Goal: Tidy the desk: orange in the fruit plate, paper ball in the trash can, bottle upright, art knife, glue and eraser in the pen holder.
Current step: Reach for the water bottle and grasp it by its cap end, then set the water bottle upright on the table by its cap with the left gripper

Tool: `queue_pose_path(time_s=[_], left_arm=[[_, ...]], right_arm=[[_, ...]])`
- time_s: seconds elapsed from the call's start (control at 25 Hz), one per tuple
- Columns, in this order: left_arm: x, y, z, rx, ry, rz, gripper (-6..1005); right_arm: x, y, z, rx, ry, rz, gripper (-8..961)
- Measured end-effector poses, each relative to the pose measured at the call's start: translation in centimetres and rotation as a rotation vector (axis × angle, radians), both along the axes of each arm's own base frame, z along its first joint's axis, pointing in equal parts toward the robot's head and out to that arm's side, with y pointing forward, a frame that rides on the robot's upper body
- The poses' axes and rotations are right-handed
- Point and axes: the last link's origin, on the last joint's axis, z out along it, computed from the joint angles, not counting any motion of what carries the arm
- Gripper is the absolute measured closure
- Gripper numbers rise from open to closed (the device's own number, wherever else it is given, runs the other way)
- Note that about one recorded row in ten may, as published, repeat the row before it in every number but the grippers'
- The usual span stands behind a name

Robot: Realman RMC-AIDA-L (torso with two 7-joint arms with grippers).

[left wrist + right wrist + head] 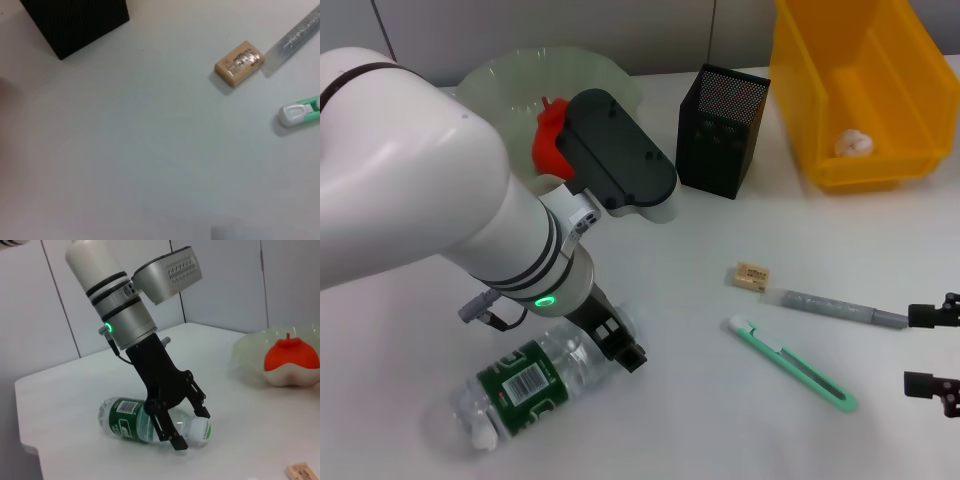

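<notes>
A clear bottle [525,388] with a green label lies on its side at the front left; it also shows in the right wrist view [127,419]. My left gripper [616,346] is open, its fingers straddling the bottle near the cap end [187,425]. The orange [551,135] sits in the fruit plate [500,80]. The paper ball [853,142] lies in the yellow trash can [880,165]. The eraser [752,276], silver glue stick [835,308] and green art knife [790,363] lie on the table right of centre. The black pen holder [720,130] stands behind them. My right gripper [932,350] is open at the right edge.
The left wrist view shows the pen holder [75,20], the eraser [240,62], the glue stick [300,32] and the art knife's tip [300,112] on the white table. My left arm covers much of the table's left side.
</notes>
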Motion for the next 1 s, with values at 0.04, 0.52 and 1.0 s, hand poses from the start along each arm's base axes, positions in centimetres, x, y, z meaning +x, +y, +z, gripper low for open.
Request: queue_pose_path(time_s=[0.04, 0.52, 1.0], left_arm=[[0.00, 0.00, 0.00, 0.000, 0.000, 0.000, 161], [0.26, -0.41, -0.42, -0.034, 0.005, -0.038, 242], [0.51, -0.90, -0.38, -0.046, 0.001, -0.070, 550]], right_arm=[[0.00, 0.00, 0.00, 0.000, 0.000, 0.000, 197], [-0.24, 0.70, -0.12, 0.012, 0.002, 0.005, 202], [-0.32, 0.98, -0.26, 0.020, 0.002, 0.005, 208]])
